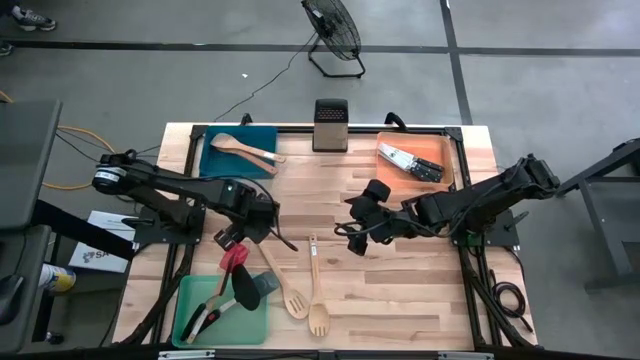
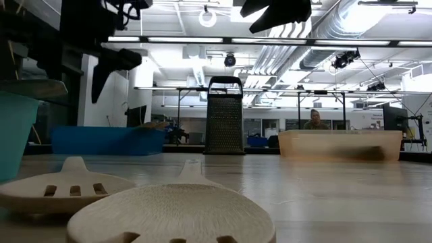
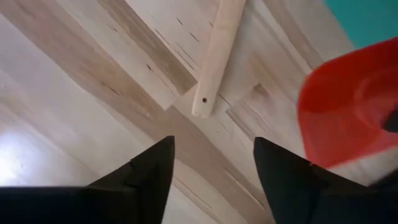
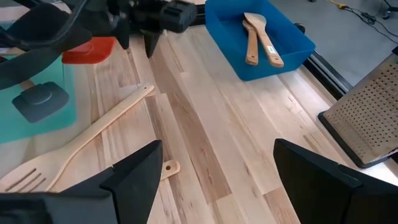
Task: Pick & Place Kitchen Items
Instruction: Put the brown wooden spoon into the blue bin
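Looking down from above, two wooden spoons [image 1: 246, 151] already lay in the blue tray [image 1: 213, 162], knives [image 1: 410, 162] in the orange tray [image 1: 441, 150], and a grey spatula [image 1: 247, 293] and red spatula [image 1: 232, 260] half over the green tray [image 1: 190, 325]; by my reckoning the sorting was partly done, with a slotted wooden spatula [image 1: 285, 284] and a wooden fork [image 1: 316, 300] left on the table [image 1: 400, 290]. The spatula's long axis ran diagonally, head toward the front edge; the fork lay nearly straight front to back, tines forward. The left gripper [image 1: 262, 226] hovered over the spatula's handle end and the right gripper [image 1: 360, 226] waited mid-table. From table height, both wooden heads loomed close, with the box grater [image 2: 223, 116] upright behind. Through the left wrist camera, its fingers [image 3: 146, 174] stood apart and empty, the wooden handle tip [image 3: 214, 59] just beyond them and the red blade alongside. Through the right wrist camera, its fingers [image 4: 134, 171] gaped wide, holding nothing, above the bare wood near the fork's handle end [image 4: 169, 167].
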Controlling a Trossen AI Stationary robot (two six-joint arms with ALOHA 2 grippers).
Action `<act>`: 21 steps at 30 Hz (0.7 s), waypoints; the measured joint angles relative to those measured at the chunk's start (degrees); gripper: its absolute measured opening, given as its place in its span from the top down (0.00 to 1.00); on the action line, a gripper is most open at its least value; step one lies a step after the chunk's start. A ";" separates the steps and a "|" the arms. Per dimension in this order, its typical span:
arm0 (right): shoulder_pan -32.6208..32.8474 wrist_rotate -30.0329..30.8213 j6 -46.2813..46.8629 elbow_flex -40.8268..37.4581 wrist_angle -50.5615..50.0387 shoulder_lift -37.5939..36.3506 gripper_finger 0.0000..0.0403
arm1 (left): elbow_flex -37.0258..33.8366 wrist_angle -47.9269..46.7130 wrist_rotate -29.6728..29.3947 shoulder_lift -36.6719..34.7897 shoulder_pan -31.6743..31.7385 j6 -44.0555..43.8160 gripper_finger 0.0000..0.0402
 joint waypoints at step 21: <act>-0.22 0.00 -0.20 -0.01 0.22 -0.02 0.26 | -14.37 21.66 -0.29 0.26 -0.02 17.35 0.39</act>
